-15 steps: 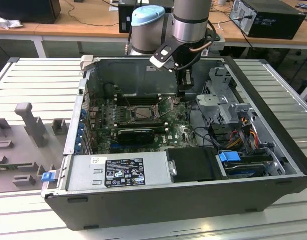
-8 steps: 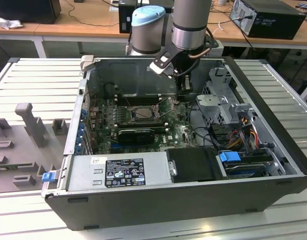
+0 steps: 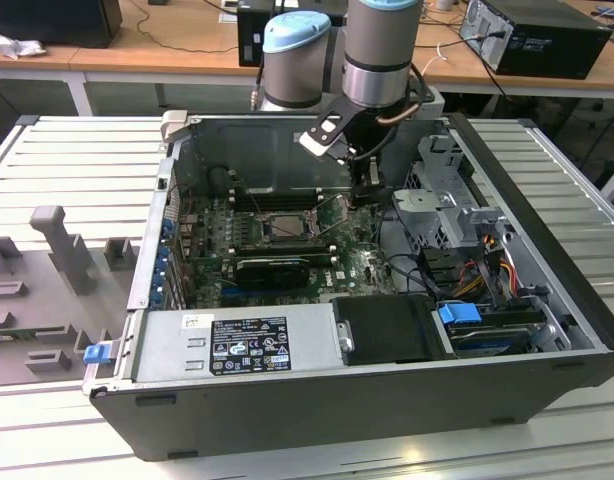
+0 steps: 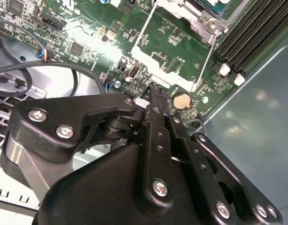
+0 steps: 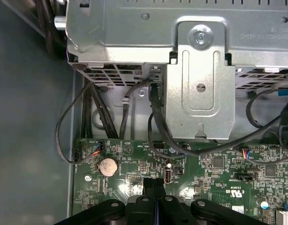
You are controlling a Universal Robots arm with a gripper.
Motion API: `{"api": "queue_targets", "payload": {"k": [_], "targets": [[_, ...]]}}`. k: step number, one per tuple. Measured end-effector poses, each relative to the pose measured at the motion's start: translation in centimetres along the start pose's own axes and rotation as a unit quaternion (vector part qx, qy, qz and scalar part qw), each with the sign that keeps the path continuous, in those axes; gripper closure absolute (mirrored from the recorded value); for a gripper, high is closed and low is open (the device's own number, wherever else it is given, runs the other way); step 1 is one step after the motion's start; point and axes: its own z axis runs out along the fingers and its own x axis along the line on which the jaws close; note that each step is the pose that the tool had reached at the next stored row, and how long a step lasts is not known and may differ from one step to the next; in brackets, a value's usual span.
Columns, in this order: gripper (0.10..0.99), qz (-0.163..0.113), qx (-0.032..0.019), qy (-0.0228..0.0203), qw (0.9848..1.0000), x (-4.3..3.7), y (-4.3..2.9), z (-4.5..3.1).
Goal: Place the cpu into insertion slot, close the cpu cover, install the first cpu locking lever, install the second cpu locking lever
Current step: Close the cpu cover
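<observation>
My gripper (image 3: pixel 368 198) hangs low over the green board, just to the exterior view's right of the insertion slot (image 3: pixel 287 226). In both wrist views its black fingers (image 5: pixel 147 183) press together with nothing between them, tips (image 4: pixel 155 96) just above the board near a coin battery (image 4: pixel 182 99). The cpu cover (image 4: pixel 193 14) lies flat over the slot, and a pale grey face, apparently the cpu (image 4: pixel 215 3), fills its window. Two thin wire locking levers (image 4: pixel 141 33) (image 4: pixel 206 58) stick out from the socket over the board, unlatched.
Long black memory slots (image 4: pixel 256 33) run beside the socket. A grey drive-cage bracket (image 5: pixel 195 79) and black cables (image 5: pixel 155 117) crowd the board's edge near the gripper. A black card (image 3: pixel 272 268) and the power supply (image 3: pixel 237 345) lie toward the case front.
</observation>
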Motion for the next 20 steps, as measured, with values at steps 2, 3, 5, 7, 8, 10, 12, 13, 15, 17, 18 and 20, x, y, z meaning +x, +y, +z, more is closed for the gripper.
{"api": "queue_targets", "payload": {"k": [2, 3, 5, 7, 8, 10, 12, 13, 15, 17, 18, 20], "targets": [[0.98, 0.0, 0.0014, 0.0001, 1.0, 0.01, -0.07, 0.03], [0.98, 0.0, 0.0018, 0.0002, 1.0, 0.01, -0.16, 0.04], [0.98, 0.0, 0.0021, 0.0001, 1.0, 0.01, -0.45, 0.02], [0.98, 0.0, 0.002, 0.0002, 1.0, 0.01, -0.59, 0.02], [0.98, 0.0, 0.002, 0.0002, 1.0, 0.02, -0.68, 0.01], [0.98, 0.0, 0.002, 0.0002, 1.0, 0.02, -0.92, -0.01], [0.98, 0.0, 0.002, 0.0002, 1.0, 0.02, -1.02, -0.01], [0.98, 0.0, 0.002, 0.0002, 1.0, 0.02, -1.09, -0.02], [0.98, 0.0, 0.002, 0.0002, 1.0, 0.02, -1.18, -0.02], [0.98, 0.0, 0.002, 0.0002, 1.0, 0.02, -1.24, -0.03], [0.98, 0.0, 0.002, 0.0002, 1.0, 0.03, -1.26, -0.03], [0.98, 0.0, 0.002, 0.0002, 1.0, 0.03, -1.3, -0.03]]}}
